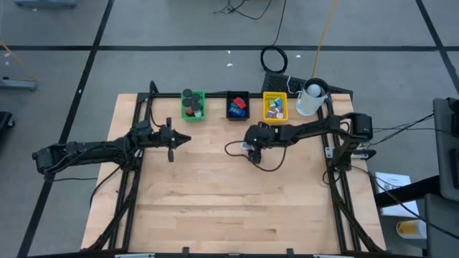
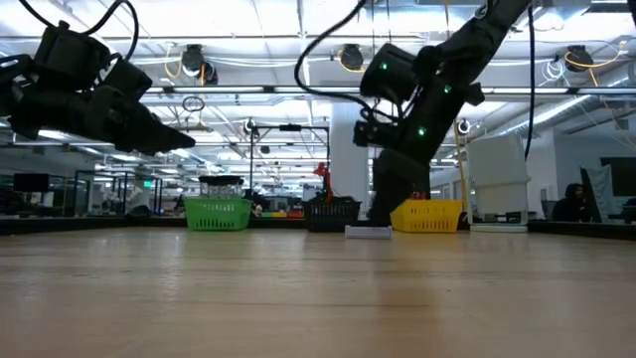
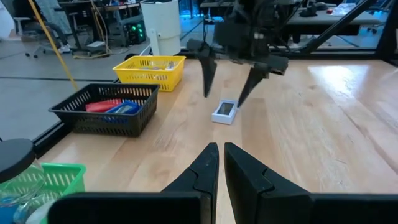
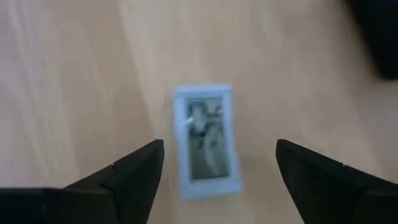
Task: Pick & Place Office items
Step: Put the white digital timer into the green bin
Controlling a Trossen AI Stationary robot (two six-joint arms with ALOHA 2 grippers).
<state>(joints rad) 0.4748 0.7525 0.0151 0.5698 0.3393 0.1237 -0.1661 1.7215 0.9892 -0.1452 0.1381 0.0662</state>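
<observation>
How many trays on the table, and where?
3, in a row along the table's far edge: green tray nearest the left arm, black tray in the middle, yellow tray beside the white cup.

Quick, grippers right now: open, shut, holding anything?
Left gripper: shut, empty, hovering above the table.
Right gripper: open, holding nothing, poised over the small white box lying on the table.

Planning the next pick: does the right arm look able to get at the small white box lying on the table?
Probably yes. The right claw hangs directly over the small white box with its fingers spread wider than the box, and bare table surrounds it. The left claw waits well aside.
</observation>
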